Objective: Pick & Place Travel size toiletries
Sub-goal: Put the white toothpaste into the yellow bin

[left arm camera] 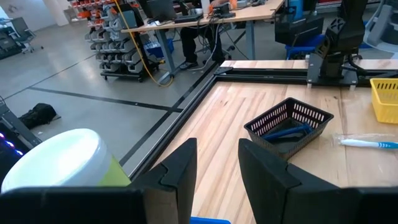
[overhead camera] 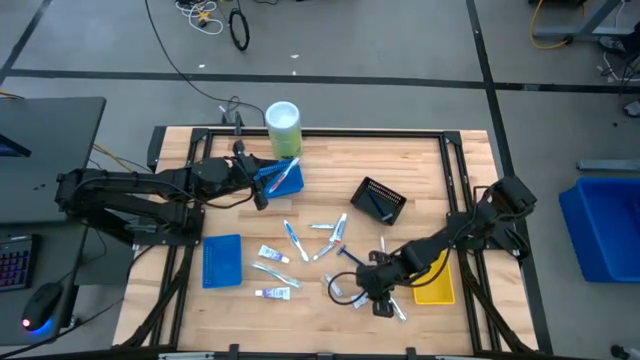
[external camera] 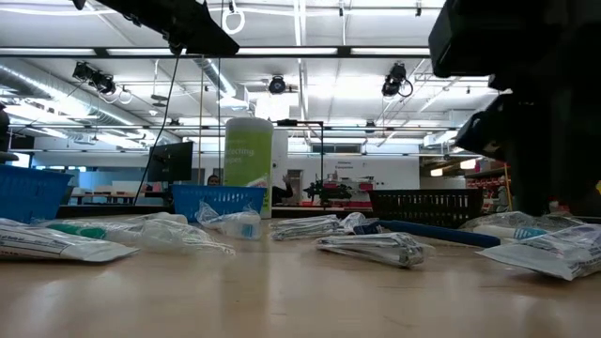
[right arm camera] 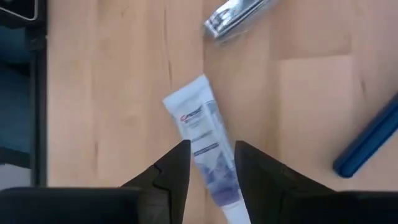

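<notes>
Dark fingers (right arm camera: pixel 171 177) of the right gripper (right arm camera: pixel 210 171) are standing partly apart, straddling a white toothpaste tube (right arm camera: pixel 202 140) lying flat on the wooden table (right arm camera: pixel 112 93) — not visibly squeezing it. Beside it a razor (right arm camera: pixel 236 15) is lying, with other toiletries (overhead camera: pixel 290 250) scattered mid-table. Farther off, the left gripper (left arm camera: pixel 214 168) is hovering half-open and empty over the blue basket (overhead camera: pixel 285 180), near the green-and-white cylinder (overhead camera: pixel 283 127).

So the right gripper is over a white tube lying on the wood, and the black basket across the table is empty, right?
Not quite. The right gripper is indeed over a white tube on the wood, but the black basket is not empty: the left wrist view shows blue items lying inside it.
</notes>
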You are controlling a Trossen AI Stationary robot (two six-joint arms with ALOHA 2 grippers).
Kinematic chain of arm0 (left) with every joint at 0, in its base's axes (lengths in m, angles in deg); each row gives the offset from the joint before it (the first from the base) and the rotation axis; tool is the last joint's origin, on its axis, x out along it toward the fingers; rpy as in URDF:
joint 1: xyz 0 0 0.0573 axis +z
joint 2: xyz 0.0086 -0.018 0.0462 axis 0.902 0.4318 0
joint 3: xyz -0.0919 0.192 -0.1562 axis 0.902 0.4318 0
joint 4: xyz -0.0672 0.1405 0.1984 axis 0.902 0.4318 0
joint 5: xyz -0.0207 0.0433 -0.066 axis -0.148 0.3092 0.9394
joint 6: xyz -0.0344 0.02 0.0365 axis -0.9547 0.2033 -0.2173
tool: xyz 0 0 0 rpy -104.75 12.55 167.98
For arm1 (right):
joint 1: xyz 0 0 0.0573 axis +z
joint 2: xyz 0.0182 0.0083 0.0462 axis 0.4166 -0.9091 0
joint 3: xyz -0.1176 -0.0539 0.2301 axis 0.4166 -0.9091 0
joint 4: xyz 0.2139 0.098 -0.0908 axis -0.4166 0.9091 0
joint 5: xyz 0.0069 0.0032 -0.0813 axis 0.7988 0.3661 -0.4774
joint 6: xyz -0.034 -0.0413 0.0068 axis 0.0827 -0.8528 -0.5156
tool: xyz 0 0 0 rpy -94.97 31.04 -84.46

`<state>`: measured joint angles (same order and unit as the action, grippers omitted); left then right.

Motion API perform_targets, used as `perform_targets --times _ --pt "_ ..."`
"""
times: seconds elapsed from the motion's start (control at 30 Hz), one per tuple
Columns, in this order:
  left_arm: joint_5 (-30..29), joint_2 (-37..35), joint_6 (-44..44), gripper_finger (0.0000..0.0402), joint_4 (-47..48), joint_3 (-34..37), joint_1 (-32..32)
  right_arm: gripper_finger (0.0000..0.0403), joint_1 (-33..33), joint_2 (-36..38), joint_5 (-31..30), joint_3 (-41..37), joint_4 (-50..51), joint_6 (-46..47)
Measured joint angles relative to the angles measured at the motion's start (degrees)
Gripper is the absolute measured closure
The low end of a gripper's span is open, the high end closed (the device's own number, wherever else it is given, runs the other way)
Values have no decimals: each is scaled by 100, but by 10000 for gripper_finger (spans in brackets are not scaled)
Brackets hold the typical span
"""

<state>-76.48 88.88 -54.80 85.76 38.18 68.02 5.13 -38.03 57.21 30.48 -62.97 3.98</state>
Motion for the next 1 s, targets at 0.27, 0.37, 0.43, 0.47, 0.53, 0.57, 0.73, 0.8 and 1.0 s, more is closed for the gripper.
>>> perform_targets --times 0.27,0.37,0.43,0.47,0.53,0.57,0.73,0.8,1.0 --pt "0 -1 -20 274 37 -1 0 238 4 -2 37 2 -116 -379" --pt "0 -1 -22 274 39 -2 0 228 12 -2 37 2 -179 -498" --pt "0 0 -22 274 42 0 0 221 31 -2 35 -17 -177 -653" --pt "0 -2 -22 274 42 -2 0 217 33 -2 37 -32 -173 -705" --pt "0 0 -26 274 43 0 0 210 39 -2 37 -78 -160 -726" --pt "0 0 -42 274 44 -1 0 206 40 -4 42 -96 -166 -727" --pt "0 0 -108 274 44 -1 0 191 36 -4 48 -276 -212 -735" --pt "0 0 -110 274 44 -1 0 189 58 -4 48 -378 -349 -883" --pt "0 0 -108 274 44 -2 0 199 161 -4 11 -554 -623 -1468"
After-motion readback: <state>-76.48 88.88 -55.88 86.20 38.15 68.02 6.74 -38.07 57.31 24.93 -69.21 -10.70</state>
